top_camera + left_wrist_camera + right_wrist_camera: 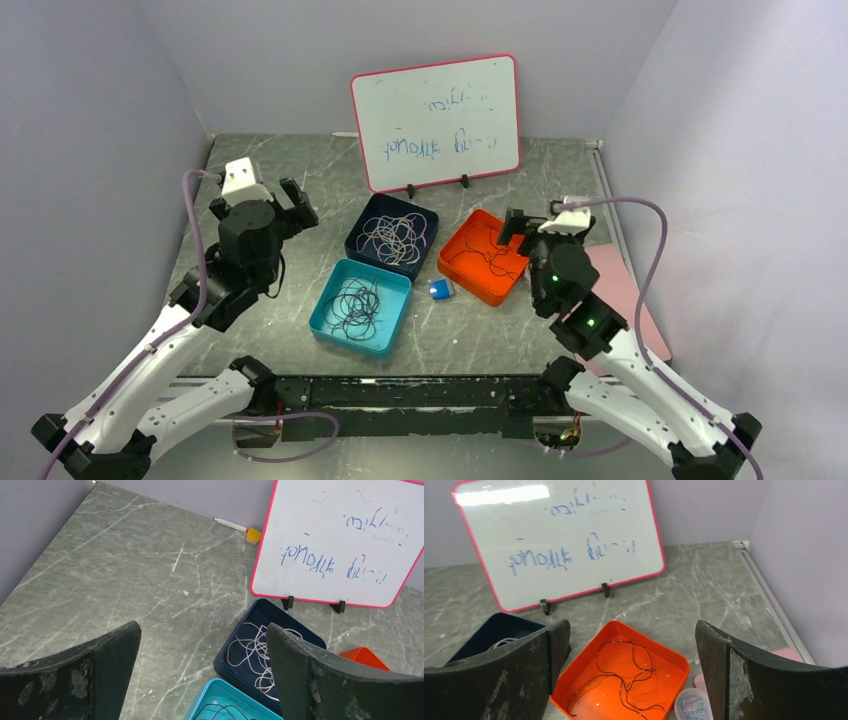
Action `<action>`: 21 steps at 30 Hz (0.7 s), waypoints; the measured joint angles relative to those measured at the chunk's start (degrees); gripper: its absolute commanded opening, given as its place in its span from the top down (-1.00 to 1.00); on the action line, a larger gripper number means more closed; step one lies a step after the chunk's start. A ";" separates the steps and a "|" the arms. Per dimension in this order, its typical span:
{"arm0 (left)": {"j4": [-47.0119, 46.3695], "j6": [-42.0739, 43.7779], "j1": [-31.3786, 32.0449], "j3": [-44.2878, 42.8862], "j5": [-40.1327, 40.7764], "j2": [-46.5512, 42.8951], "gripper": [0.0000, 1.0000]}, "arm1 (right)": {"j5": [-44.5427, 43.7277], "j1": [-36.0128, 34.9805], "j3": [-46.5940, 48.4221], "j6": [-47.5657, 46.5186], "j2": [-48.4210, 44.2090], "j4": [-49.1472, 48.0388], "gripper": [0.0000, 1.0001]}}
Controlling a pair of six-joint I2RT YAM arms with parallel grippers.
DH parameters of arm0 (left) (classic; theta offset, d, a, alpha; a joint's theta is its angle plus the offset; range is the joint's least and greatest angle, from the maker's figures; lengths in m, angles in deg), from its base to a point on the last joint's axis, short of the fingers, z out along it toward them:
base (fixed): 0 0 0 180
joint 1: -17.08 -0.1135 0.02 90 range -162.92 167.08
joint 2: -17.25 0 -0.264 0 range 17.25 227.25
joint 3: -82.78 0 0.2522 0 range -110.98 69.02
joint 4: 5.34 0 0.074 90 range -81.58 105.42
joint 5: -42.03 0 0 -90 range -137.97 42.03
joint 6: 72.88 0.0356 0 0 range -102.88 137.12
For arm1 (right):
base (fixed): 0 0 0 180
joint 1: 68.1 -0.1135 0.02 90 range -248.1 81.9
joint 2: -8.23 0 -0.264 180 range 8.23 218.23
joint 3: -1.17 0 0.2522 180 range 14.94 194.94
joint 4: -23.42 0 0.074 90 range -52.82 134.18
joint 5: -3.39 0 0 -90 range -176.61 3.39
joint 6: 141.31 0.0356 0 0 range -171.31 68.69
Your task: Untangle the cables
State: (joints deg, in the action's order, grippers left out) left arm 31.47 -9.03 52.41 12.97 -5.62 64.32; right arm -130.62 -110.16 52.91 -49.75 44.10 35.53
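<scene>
Overhead view, clock-face centred on the navy tray (362, 220).

- Navy tray: holds whitish cables (393, 238), many small loops piled over one another.
- At 7 o'clock, touching corner to corner or nearly so: teal tray (325, 295), with black cables (355, 305) in a loose coil.
- At 4 o'clock, apart from the other two: orange tray (455, 245), with a dark brown cable (624, 680) in wide open loops, seemingly a single strand.
- Between teal and orange: small blue block (440, 289).
- At 12 o'clock: whiteboard (435, 120), propped upright.

Left gripper (202, 635): at 9 o'clock, raised above bare table (560, 170), jaws spread wide, nothing between them.
Right gripper (631, 627): at 3 o'clock, above the orange tray's far side, jaws likewise wide apart and empty.

Progress, as a judgement: looks at or near the end. Sorted by colour, one colour per tray; no strand seen lying outside a tray or bridging two trays. Left to do, if anything: loosening the white and black bundles. Cannot tell from these views whether those overlapping loops are knotted or merely stacked.
</scene>
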 measured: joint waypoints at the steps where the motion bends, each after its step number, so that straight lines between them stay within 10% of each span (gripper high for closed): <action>1: 0.00 0.00 0.00 0.00 0.09 0.11 -0.98 | -1.33 -0.02 0.74 0.61 1.95 0.74 -1.00; 21: 2.12 -3.39 0.00 0.00 5.07 -3.67 -0.99 | -6.99 0.00 5.38 1.81 1.81 1.68 -1.00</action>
State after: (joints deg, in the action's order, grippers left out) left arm 33.59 -12.42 52.41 12.97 -0.55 60.65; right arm -137.61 -110.16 58.29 -47.93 45.92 37.21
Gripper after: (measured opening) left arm 0.995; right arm 0.997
